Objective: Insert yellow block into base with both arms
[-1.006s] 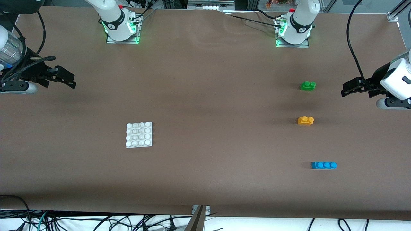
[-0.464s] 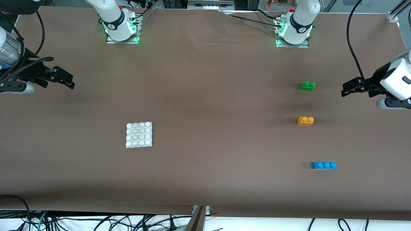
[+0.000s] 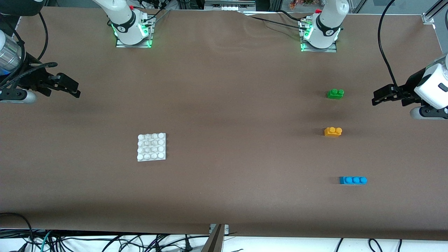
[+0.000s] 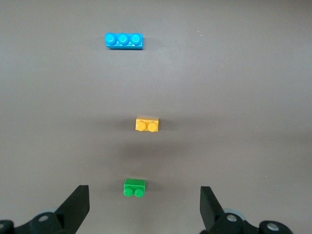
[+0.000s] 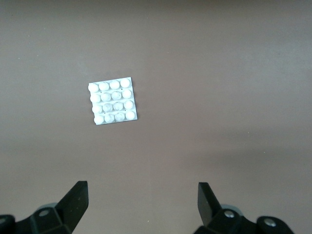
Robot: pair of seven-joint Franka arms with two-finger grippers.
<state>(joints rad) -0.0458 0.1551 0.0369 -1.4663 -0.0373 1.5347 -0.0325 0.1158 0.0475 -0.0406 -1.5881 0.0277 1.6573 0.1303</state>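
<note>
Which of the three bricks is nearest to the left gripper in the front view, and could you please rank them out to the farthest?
From the left gripper, open at its end of the table:
1. Green brick, farthest from the front camera.
2. Yellow block, between the other two.
3. Blue brick, nearest the front camera.

White jointed arms (image 3: 329, 17), dark grey joint bands, green-lit bases, black cables, black two-finger grippers

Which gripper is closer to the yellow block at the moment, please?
Left. The left gripper hangs by the yellow block at that end of the table; the right gripper hangs over the table's other end.
</note>
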